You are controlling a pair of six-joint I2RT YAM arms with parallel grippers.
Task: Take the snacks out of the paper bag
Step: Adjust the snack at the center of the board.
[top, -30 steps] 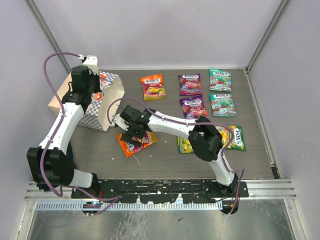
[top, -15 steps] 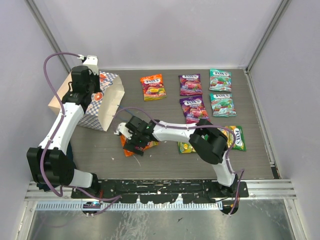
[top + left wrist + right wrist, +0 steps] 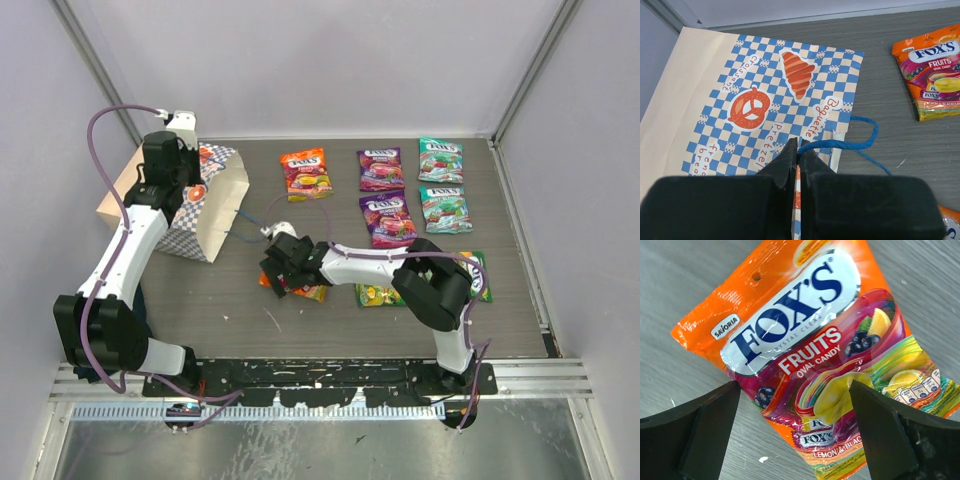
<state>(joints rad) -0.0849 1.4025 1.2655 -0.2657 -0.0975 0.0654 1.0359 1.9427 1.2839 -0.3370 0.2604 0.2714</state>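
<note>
The paper bag [image 3: 207,212] lies on its side at the left, mouth facing right. My left gripper [image 3: 186,172] is shut on its blue cord handle [image 3: 860,143]; the checkered side [image 3: 765,100] fills the left wrist view. My right gripper [image 3: 286,268] hangs open just above an orange snack packet [image 3: 306,291], which lies flat between the spread fingers [image 3: 710,425] in the right wrist view, centre [image 3: 805,340]. Other snacks lie on the table: orange [image 3: 306,173], two purple [image 3: 381,168], two teal [image 3: 440,158], and yellow-green ones [image 3: 478,278] partly hidden by the right arm.
Enclosure walls close in the table on the left, back and right. A metal rail [image 3: 320,375] with the arm bases runs along the near edge. The right arm [image 3: 430,285] stretches low across the table's middle. Another orange packet [image 3: 935,75] lies right of the bag.
My right gripper has moved right and toward the near edge, away from the bag's mouth, staying open. The orange packet beneath it now lies a little further right. The left arm has not moved.
</note>
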